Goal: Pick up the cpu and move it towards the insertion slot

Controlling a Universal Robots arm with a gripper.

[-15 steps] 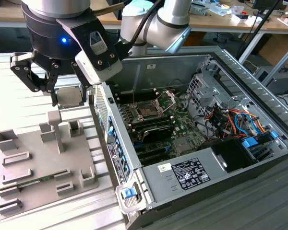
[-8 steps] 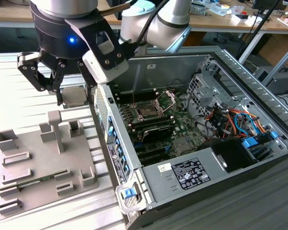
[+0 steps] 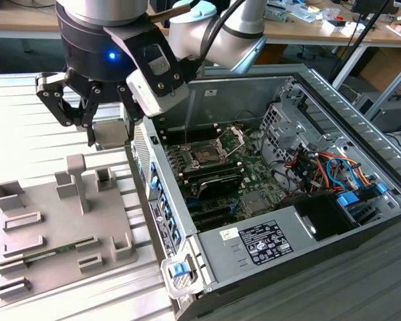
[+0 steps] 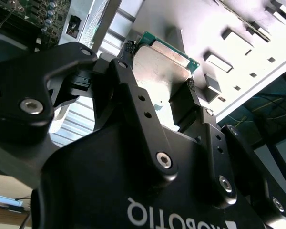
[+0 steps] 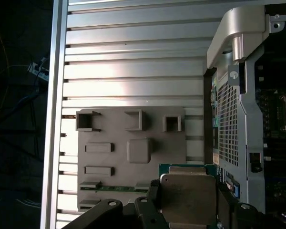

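Claw [image 3: 99, 130] closed on the chip [image 3: 111, 134]: in both wrist views its black fingertips [image 4: 129, 51] press on two opposite edges of the silvery square, whose green rim peeks out along one side [image 4: 159, 64]. The chip hangs in the air, touching nothing else, above the ribbed metal table [image 3: 27, 120] and over the far edge of the grey tray [image 3: 47, 221]. It is just outside the computer case [image 3: 254, 87], on the exterior view's left of it. In the first wrist view the chip [image 5: 188, 198] sits beside the case's perforated side wall [image 5: 226, 124], with a green memory stick [image 5: 115, 188] lying in the tray below. The socket [image 3: 204, 155] lies well apart from the chip, down inside the case, and its metal bracket [image 3: 232, 137] stands tipped up beside it. The hold looks thin, with only the edges pinched, so a jolt could let the chip twist or drop. The case wall stands between chip and socket, and a low path could knock the chip or a finger against it. The raised bracket is another thing to snag. A chip arriving tilted or turned the wrong way could harm the socket's contacts.
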